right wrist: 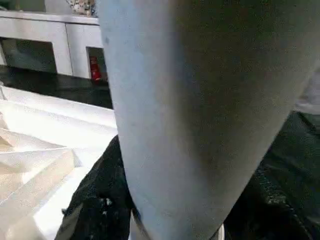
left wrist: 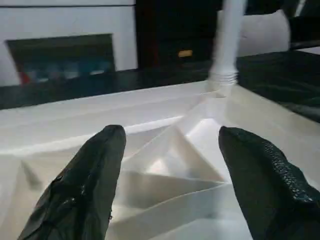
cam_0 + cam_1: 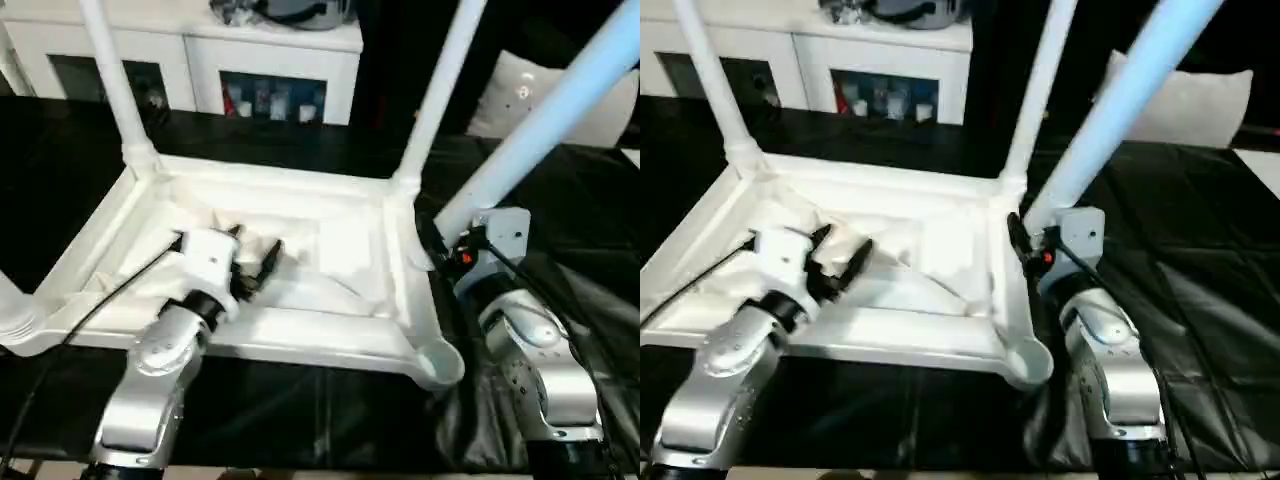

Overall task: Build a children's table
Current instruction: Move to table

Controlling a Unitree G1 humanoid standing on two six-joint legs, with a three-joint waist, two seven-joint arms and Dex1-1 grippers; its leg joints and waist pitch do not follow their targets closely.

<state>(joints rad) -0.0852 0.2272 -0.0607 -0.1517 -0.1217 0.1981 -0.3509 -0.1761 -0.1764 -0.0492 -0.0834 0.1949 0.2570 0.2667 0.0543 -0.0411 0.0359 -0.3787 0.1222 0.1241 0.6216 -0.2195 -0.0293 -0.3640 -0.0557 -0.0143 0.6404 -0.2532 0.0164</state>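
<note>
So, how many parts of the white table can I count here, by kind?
table top: 1
far legs, standing in the far corner sockets: 2
near left leg, mostly cut off by the picture edge: 1
held leg, in the right gripper: 1
Total: 5

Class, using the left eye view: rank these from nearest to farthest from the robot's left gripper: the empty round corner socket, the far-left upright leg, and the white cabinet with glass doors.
Measured from the left gripper:
1. Far-left upright white round plastic leg, standing in the tabletop's far-left corner.
2. Empty round corner socket, at the near-right corner; only slightly farther, nearly too close to call.
3. White cabinet with glass doors, behind the table.
</note>
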